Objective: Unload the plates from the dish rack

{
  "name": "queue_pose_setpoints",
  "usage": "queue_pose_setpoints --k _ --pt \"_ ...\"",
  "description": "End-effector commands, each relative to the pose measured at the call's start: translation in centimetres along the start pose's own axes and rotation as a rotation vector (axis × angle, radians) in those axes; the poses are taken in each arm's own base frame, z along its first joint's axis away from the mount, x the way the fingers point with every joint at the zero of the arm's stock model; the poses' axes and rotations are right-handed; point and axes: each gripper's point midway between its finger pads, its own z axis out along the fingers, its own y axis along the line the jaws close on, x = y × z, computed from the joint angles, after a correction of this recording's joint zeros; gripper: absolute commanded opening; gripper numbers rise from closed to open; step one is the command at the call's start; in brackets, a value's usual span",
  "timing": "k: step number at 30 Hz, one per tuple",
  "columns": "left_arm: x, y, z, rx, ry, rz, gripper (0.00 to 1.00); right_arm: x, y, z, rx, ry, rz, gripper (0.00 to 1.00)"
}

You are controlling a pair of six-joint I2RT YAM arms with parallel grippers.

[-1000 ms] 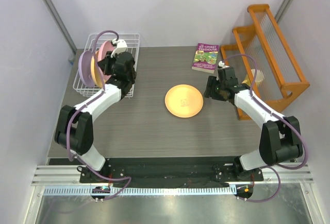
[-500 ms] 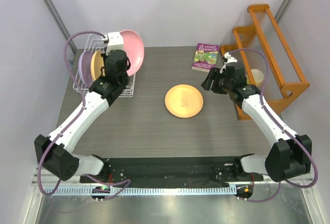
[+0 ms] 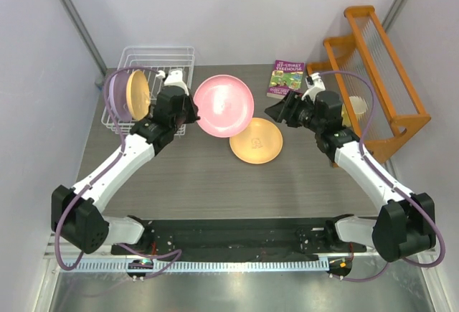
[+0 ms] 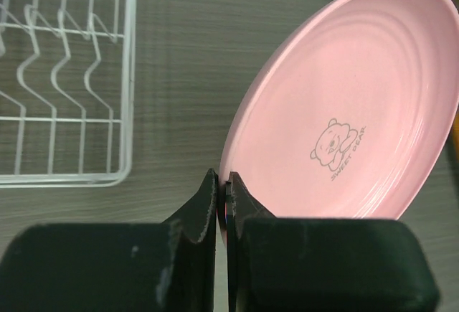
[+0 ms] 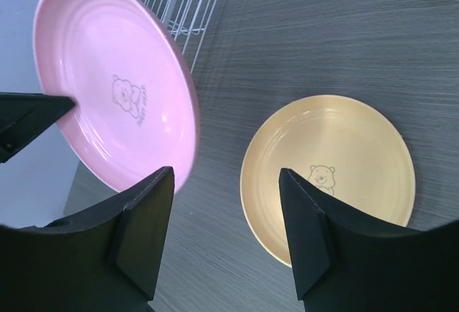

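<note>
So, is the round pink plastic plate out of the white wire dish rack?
Out: the left gripper holds the pink plate by its rim, beside the rack.

Blocked at far left corner by white wire dish rack (image 3: 159, 54). Lilac plate (image 3: 113, 97) and upright orange-yellow plate (image 3: 138, 94) at its left end, bare prongs to right. Blocked over table middle by pink plate (image 3: 224, 105), tilted, rim pinched in left gripper (image 4: 221, 190). Flat orange-yellow plate (image 3: 256, 140) on table (image 3: 186, 183), just right of it. Narrow gap only between pink plate and right gripper (image 3: 281, 111), jaws spread. Book (image 3: 286, 79) at far edge, orange wooden shelf rack (image 3: 380, 61) along right edge. Open passage along near edge, only between the two arms.
</note>
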Motion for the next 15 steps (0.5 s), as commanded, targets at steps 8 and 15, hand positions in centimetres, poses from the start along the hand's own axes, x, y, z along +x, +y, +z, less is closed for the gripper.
queue_pose_setpoints --k 8,15 --pt "-0.7 -5.0 -0.2 0.180 -0.029 -0.124 0.00 0.6 2.5 1.9 -0.089 0.002 -0.009 0.66" --pt "0.0 -5.7 0.2 0.172 -0.023 -0.102 0.00 1.6 2.2 3.2 -0.034 0.030 -0.042 0.35"
